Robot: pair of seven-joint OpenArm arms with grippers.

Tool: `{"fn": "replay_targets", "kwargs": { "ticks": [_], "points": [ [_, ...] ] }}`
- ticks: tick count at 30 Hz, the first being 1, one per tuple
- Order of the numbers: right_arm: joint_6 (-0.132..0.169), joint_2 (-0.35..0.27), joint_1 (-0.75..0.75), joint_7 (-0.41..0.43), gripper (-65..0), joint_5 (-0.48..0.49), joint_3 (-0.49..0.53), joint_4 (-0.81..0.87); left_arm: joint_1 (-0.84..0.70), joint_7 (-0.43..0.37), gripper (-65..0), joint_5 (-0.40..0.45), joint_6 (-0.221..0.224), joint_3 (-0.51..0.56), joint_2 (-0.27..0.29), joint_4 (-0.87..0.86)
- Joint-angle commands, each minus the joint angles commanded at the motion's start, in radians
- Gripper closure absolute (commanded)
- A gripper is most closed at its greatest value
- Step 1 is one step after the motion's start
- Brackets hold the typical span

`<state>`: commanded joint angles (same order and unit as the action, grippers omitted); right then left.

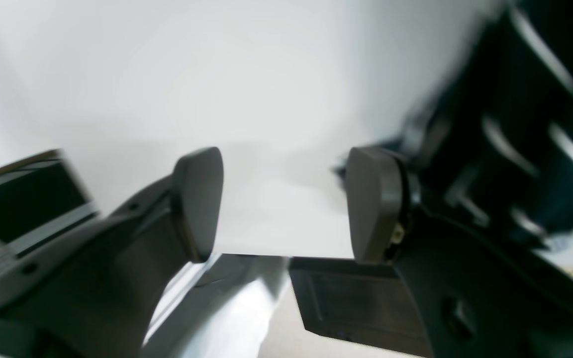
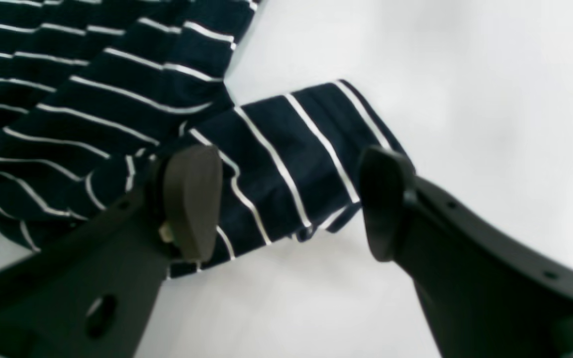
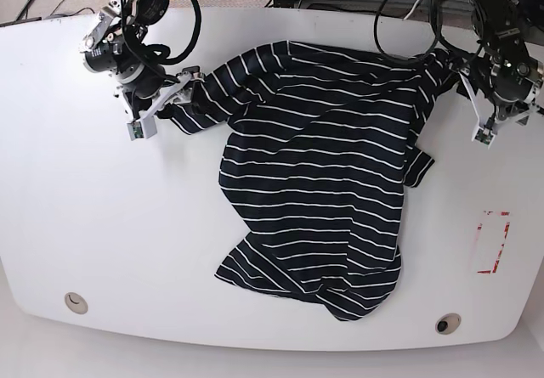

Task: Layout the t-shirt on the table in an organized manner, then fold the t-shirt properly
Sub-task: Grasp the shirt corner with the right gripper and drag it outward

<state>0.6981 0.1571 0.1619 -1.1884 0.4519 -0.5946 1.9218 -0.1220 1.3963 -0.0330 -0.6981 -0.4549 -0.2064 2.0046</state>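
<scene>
The right gripper [image 2: 286,199] gapes wide and empty over a sleeve of the t-shirt [image 3: 319,183]. The left gripper [image 1: 284,204], equally open, holds nothing above the bare table [image 3: 102,242], fabric just beside one finger.

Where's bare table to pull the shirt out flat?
Bare table lies on the base view's left, below the right claw, and right of the shirt around the red mark. It is crowded along the far edge, by both arms.

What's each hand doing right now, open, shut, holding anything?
Left hand: open, holding nothing, beside the t-shirt.
Right hand: open, over a sleeve, holding nothing.
</scene>
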Motion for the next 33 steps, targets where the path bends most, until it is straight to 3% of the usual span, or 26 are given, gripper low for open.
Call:
{"fn": "replay_targets", "kwargs": {
  "ticks": [12, 28, 30, 33],
  "points": [
    [0.0, 0.0, 0.04, 0.0, -41.7, -0.002, 0.0, -0.006, 0.212, 0.0, -37.1, 0.006, 0.0, -0.068, 0.003, -0.002],
    [0.0, -0.001, 0.005, 0.0, -40.7, 0.002, 0.002, -0.192, 0.368, 0.0, -37.1, 0.008, 0.0, -0.068, 0.005, -0.002],
    [0.0, -0.001, -0.008, 0.0, -36.1, 0.002, 0.002, -0.216, 0.368, 0.0, -37.1, 0.008, 0.0, -0.068, 0.005, -0.002],
    [0.0, -0.015, -0.026, 0.0, -19.5, 0.0, 0.002, -0.242, 0.368, 0.0, -37.1, 0.008, 0.0, -0.069, 0.005, -0.002]
  ]
}}
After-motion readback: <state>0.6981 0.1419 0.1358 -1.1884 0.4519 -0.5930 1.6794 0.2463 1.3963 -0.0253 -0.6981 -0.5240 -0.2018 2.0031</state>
